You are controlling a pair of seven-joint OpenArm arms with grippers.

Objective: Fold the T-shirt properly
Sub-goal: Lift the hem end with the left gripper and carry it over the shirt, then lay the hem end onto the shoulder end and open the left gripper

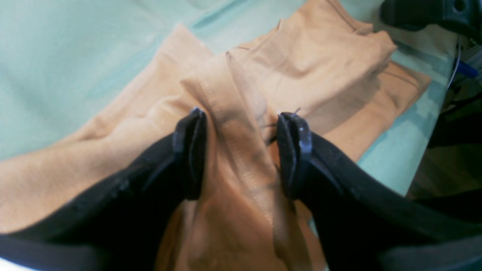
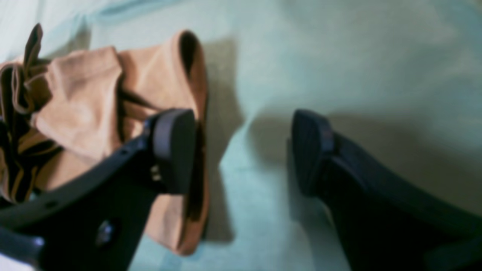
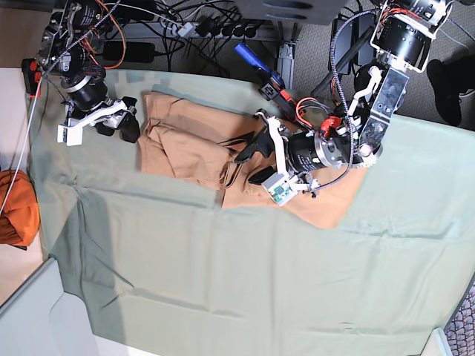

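Observation:
The tan-orange T-shirt (image 3: pixel 185 141) lies partly folded and rumpled at the back of the table, stretching from the left toward the centre. My left gripper (image 3: pixel 254 162) sits low over its middle. In the left wrist view the left gripper (image 1: pixel 243 150) stands open, its black fingers either side of a raised ridge of T-shirt (image 1: pixel 320 56) cloth. My right gripper (image 3: pixel 128 122) is at the shirt's left end. In the right wrist view the right gripper (image 2: pixel 243 150) is wide open over bare sheet, one finger (image 2: pixel 175 150) beside a rolled edge of the T-shirt (image 2: pixel 83 98).
A pale green sheet (image 3: pixel 223 282) covers the table. A brighter orange cloth bundle (image 3: pixel 18 211) lies off the table's left edge. Cables and a power strip (image 3: pixel 193 30) run behind the back edge, with a blue-handled tool (image 3: pixel 249 55) close to the shirt.

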